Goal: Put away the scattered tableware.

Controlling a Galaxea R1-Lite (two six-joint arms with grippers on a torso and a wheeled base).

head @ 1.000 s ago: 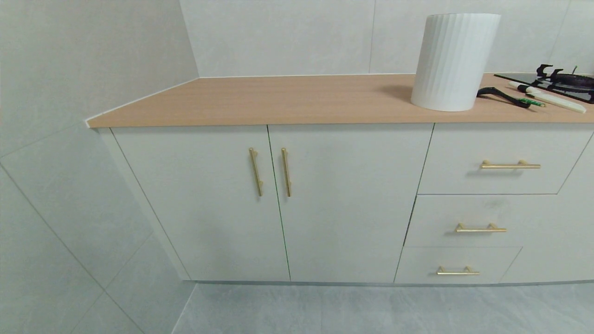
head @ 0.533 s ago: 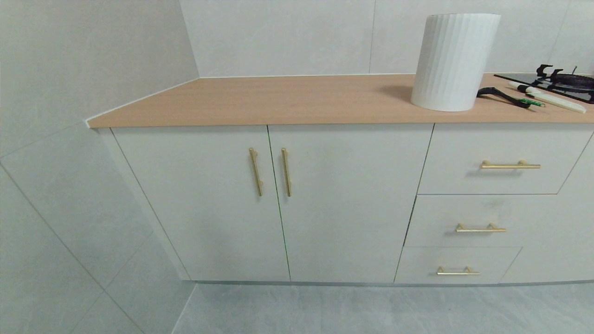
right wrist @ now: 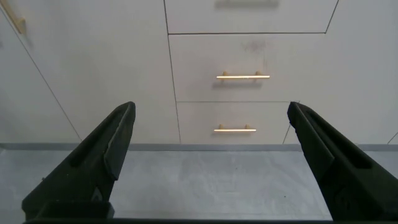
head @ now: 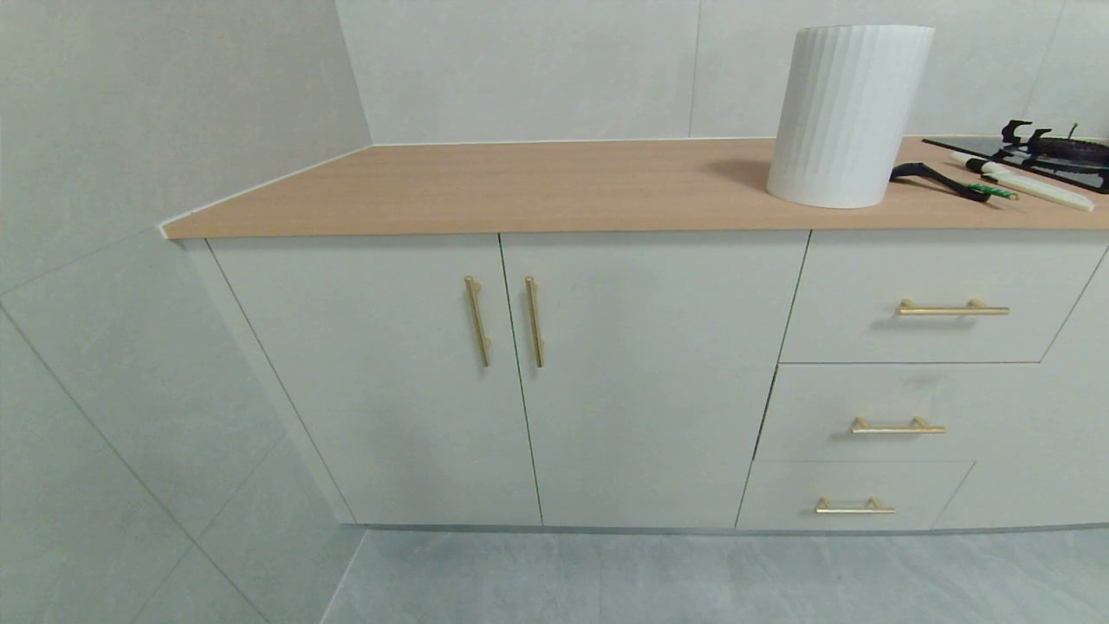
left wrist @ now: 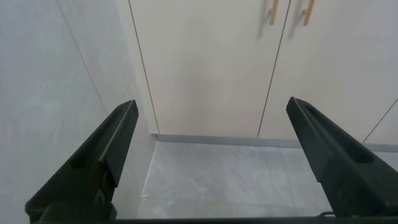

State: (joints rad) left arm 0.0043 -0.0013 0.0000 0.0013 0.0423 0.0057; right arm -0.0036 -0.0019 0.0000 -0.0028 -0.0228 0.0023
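While both arms hang low in front of the cabinet, you have the left tool [left wrist: 211, 106] spread wide and empty, facing the foot of the cupboard doors [left wrist: 205, 68] beside the left wall. The right tool [right wrist: 211, 106] is equally spread and empty, facing the lower drawers [right wrist: 249, 62]. The tableware lies up on the tabletop [head: 520, 186] at the far right: a black-handled utensil [head: 940, 180] and a white utensil [head: 1035, 186], just right of the white ribbed canister [head: 845, 117], near the stove grate [head: 1053, 147].
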